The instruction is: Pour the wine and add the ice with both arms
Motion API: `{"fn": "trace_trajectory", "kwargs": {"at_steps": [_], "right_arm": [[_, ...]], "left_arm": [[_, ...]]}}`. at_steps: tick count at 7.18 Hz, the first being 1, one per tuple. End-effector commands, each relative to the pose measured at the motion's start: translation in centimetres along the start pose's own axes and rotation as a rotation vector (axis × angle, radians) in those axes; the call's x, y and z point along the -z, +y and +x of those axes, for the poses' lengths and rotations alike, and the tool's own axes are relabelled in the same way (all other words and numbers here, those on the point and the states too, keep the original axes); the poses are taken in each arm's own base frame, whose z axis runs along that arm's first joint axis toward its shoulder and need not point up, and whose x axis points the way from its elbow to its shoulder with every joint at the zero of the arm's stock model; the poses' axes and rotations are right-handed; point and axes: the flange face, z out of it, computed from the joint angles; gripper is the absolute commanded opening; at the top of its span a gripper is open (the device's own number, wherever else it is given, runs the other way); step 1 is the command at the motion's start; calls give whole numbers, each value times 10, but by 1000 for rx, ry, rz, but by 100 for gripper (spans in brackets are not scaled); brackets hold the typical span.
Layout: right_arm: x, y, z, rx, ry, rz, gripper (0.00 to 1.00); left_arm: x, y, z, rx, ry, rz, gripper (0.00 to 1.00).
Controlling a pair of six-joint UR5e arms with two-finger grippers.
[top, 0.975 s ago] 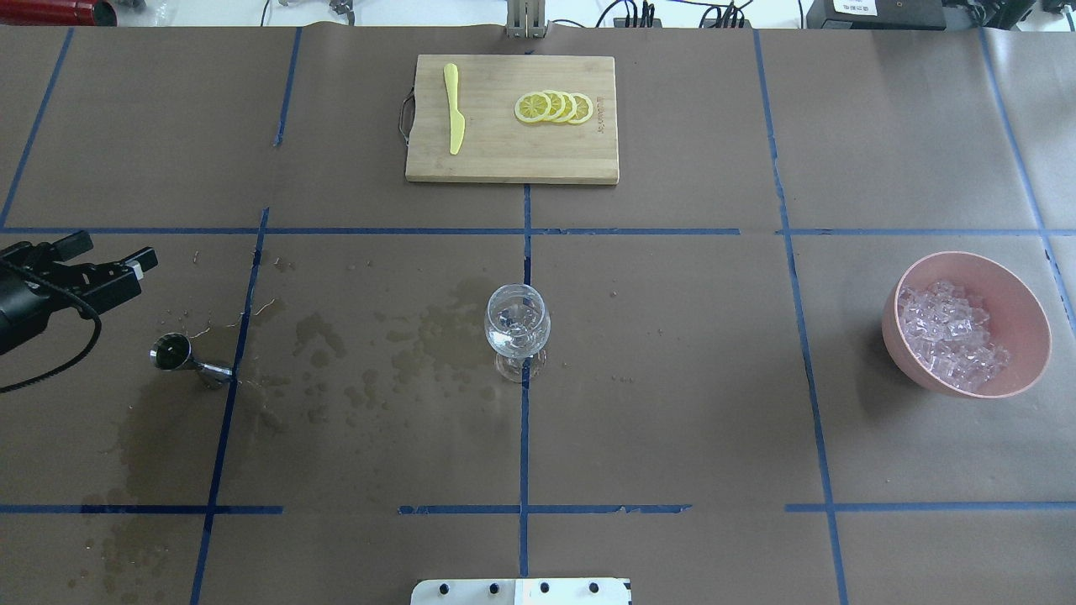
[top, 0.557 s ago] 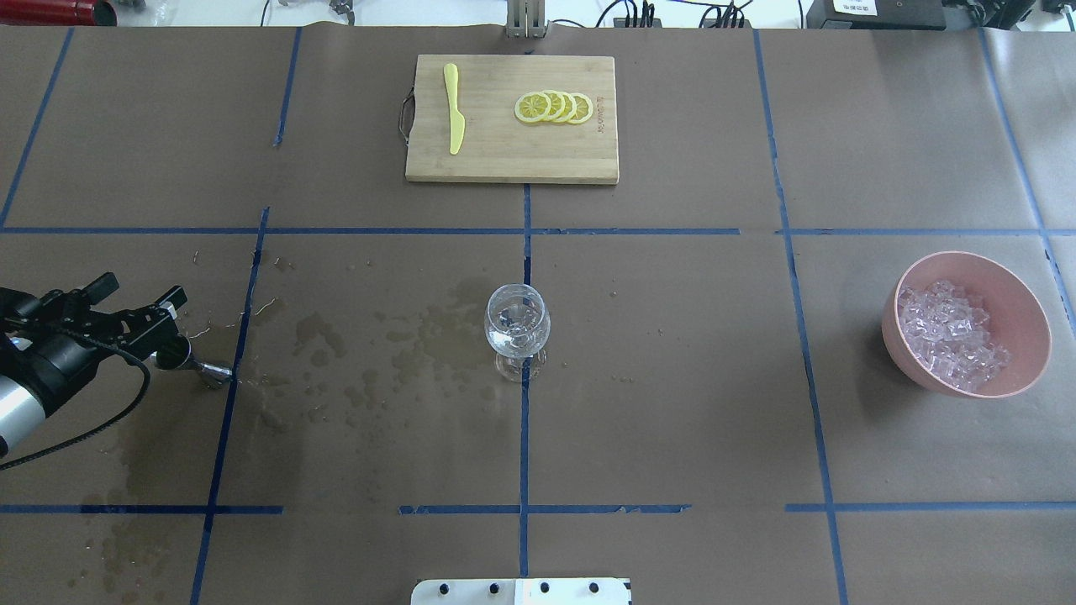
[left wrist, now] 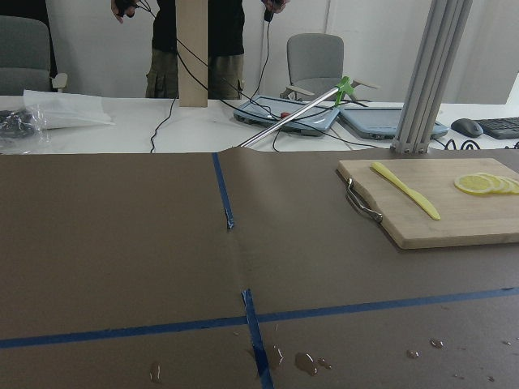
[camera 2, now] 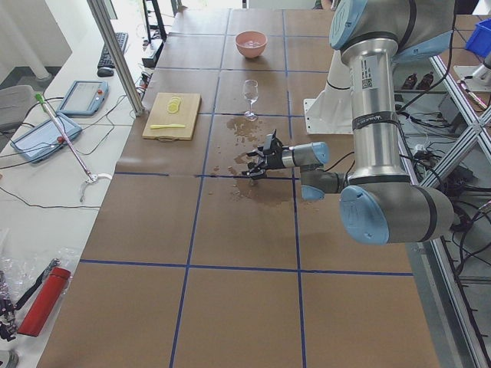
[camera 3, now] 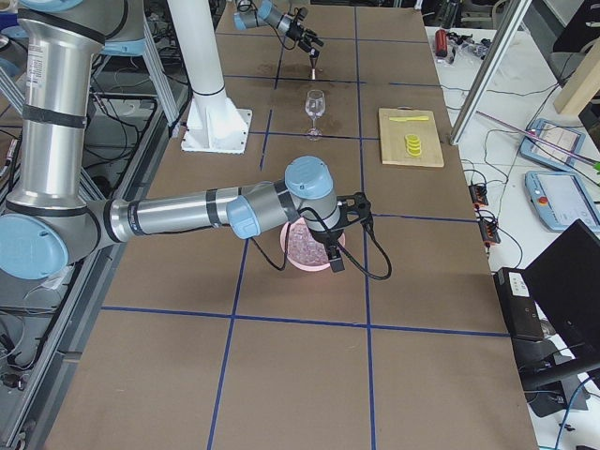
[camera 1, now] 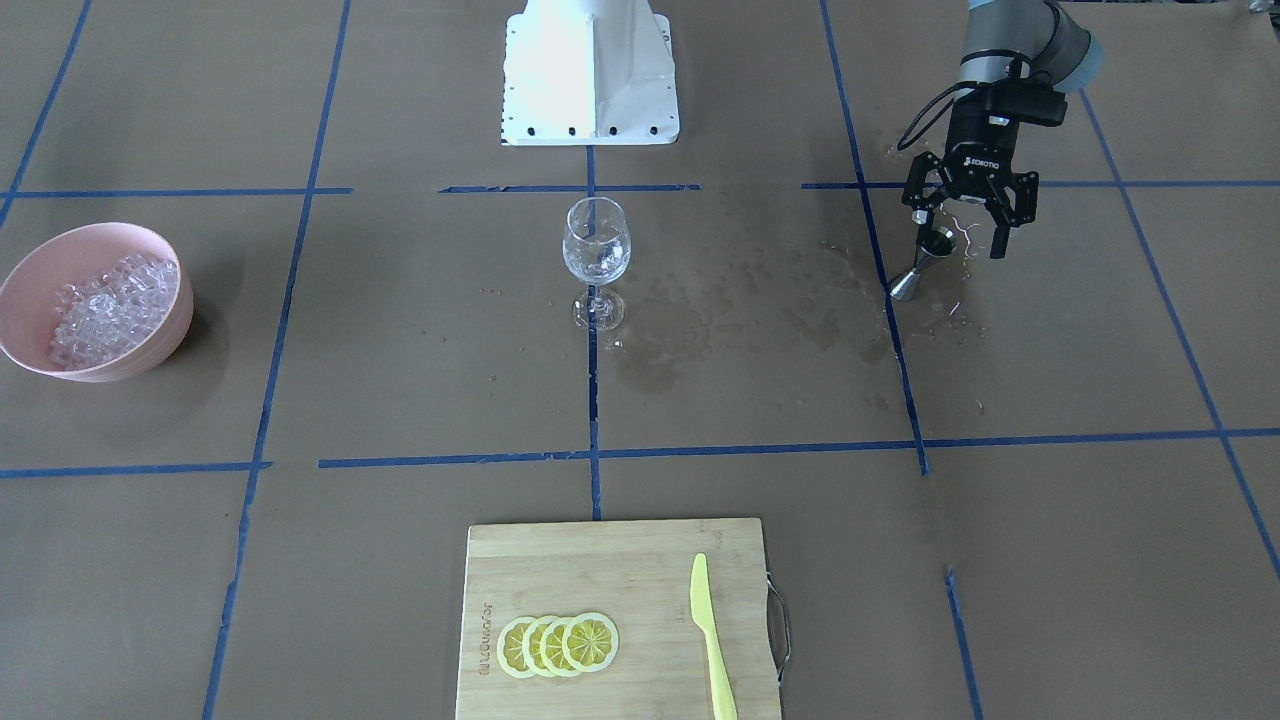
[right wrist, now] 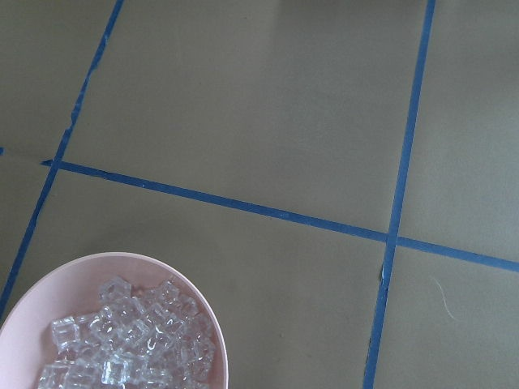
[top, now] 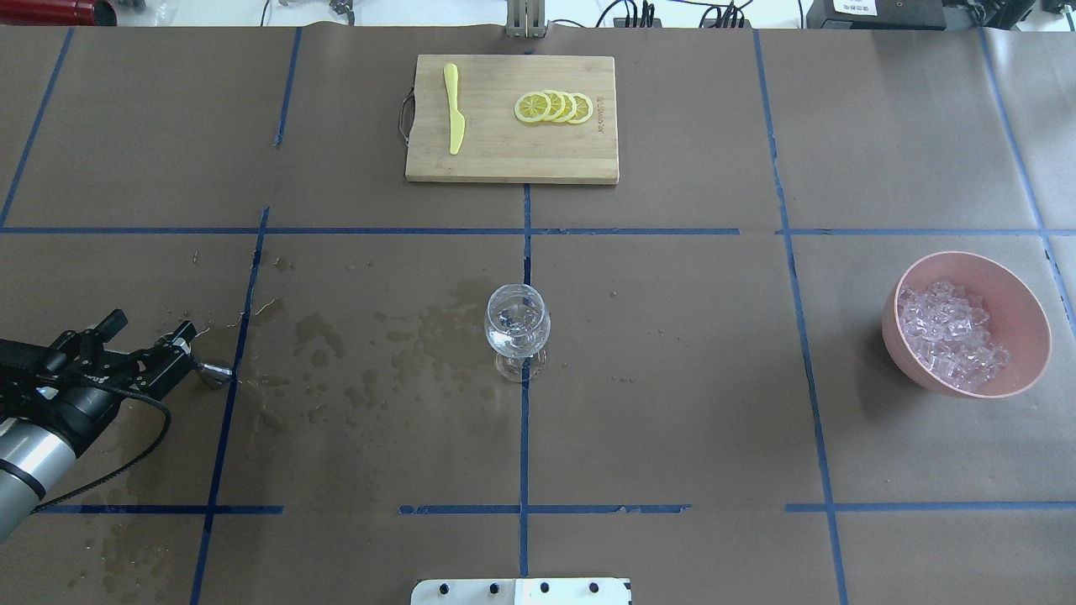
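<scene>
left tool level, wide open, empty, at upright jigger | right tool grip: cannot tell

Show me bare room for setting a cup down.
Free: between the wine glass and the pink bowl; between the glass and the cutting board. Crowded: left of the glass, wet paper, with the left gripper open at the jigger.

Overhead and front-facing views look steeply down from opposite sides of the table, sharing the glass, cutting board and bowl. Side views look along the table from either end. Left wrist view sits low, facing the cutting board. Right wrist view looks closely down on the bowl's ice.
</scene>
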Motion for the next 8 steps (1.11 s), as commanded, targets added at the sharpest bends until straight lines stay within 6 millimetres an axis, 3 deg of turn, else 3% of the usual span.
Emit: {"fn": "trace_trajectory", "kwargs": {"at_steps": [1,4,6,8], "right_arm": [[0,2,1,-2,0,-2,100],[-2,5,2,-4,1,-7,100],[-2,5,2,-4,1,-7,100],[-2,5,2,-4,1,-7,100]], "left_arm": [[1,14,1,-10,-9,10,100],[3,31,4,-26,-8,4,100],[-4,57,7,-21,-18,9,99],[-9,67,11,-27,-18,3,79]]}}
